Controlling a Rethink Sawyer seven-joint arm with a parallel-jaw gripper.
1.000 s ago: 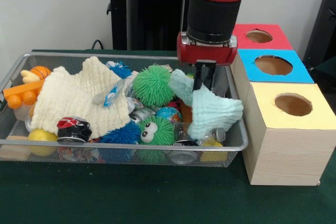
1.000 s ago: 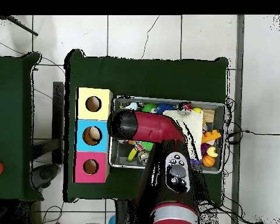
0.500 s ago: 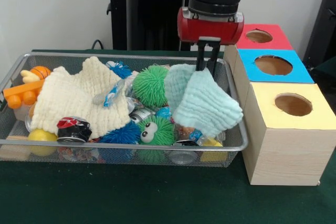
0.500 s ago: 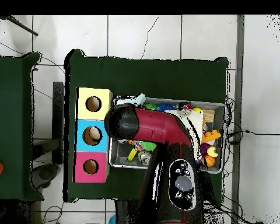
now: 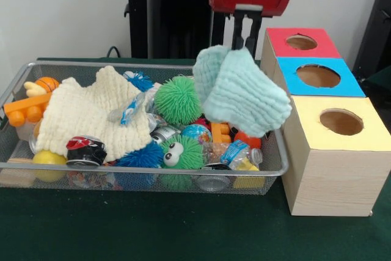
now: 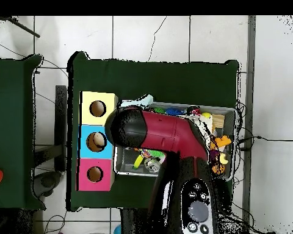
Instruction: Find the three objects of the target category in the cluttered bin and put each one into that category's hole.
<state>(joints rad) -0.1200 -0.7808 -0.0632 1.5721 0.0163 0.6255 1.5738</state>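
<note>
The wire mesh bin (image 5: 128,172) holds cluttered toys, cans and cloths; it also shows in the overhead view (image 6: 231,113). My gripper (image 5: 244,44) is shut on a pale mint cloth (image 5: 244,93) and holds it hanging above the bin's right end, clear of the clutter. The cloth's edge peeks out in the overhead view (image 6: 143,101). Three wooden boxes stand right of the bin, each with a round hole: red (image 5: 301,42), blue (image 5: 317,76), yellow (image 5: 341,121). In the overhead view my arm (image 6: 155,131) covers much of the bin.
A cream cloth (image 5: 91,114) lies across the bin's left half. Green spiky balls (image 5: 177,99), a blue spiky ball (image 5: 142,157), crushed cans (image 5: 85,151), orange toys (image 5: 36,99) and a globe ball (image 5: 197,132) lie around it. A black pedestal (image 5: 168,16) stands behind.
My gripper has risen with the mint cloth, lifting it out of the bin's clutter. The orange blocks and bottle underneath it now show.
</note>
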